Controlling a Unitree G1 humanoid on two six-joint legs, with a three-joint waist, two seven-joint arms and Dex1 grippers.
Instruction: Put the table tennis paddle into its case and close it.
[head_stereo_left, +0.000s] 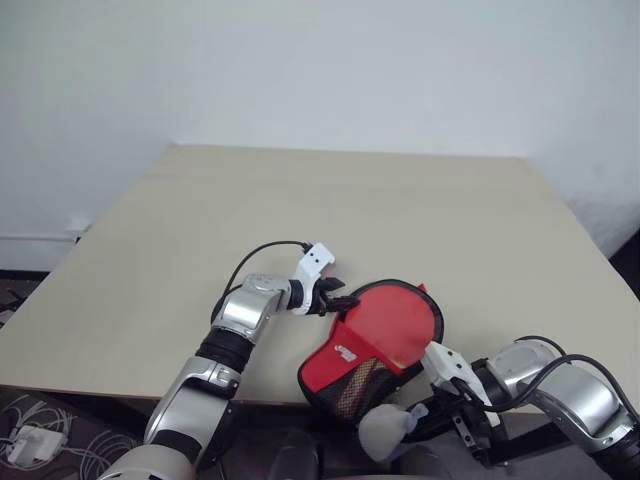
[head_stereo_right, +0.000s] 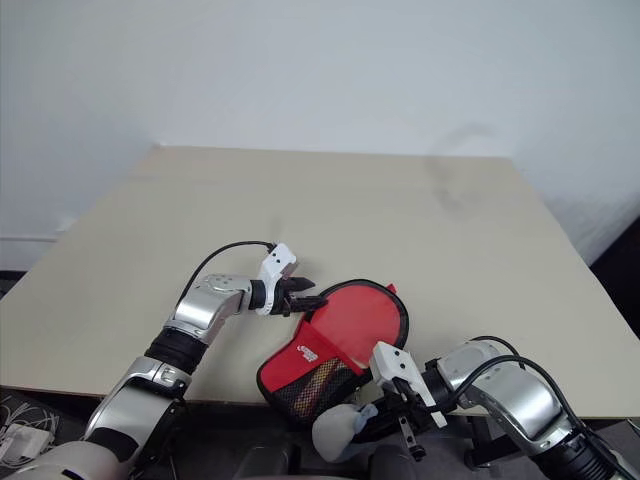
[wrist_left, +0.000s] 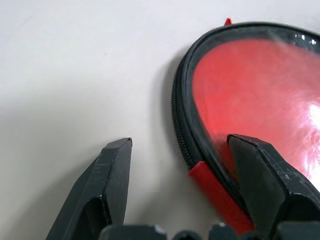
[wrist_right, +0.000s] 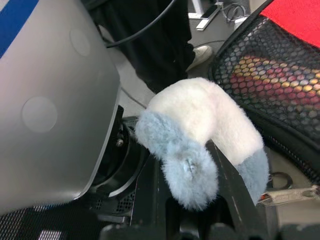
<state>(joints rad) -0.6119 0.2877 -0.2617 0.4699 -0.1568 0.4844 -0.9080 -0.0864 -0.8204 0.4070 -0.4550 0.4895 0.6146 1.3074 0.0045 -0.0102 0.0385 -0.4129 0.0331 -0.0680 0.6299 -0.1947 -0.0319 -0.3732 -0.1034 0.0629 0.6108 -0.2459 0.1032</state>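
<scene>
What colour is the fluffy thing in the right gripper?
White and pale blue fluffy charm, best in the right wrist view.

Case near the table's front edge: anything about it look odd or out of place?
Yes. The case lies askew, its mesh handle end overhanging the table front edge. A fluffy white-and-blue charm hangs off that end, pinched in the right hand. The left hand is open, straddling the case's zip rim.

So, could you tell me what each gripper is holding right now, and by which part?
The right gripper is shut on the fluffy pom-pom charm hanging beside the case. The left gripper is open, holding nothing.
</scene>
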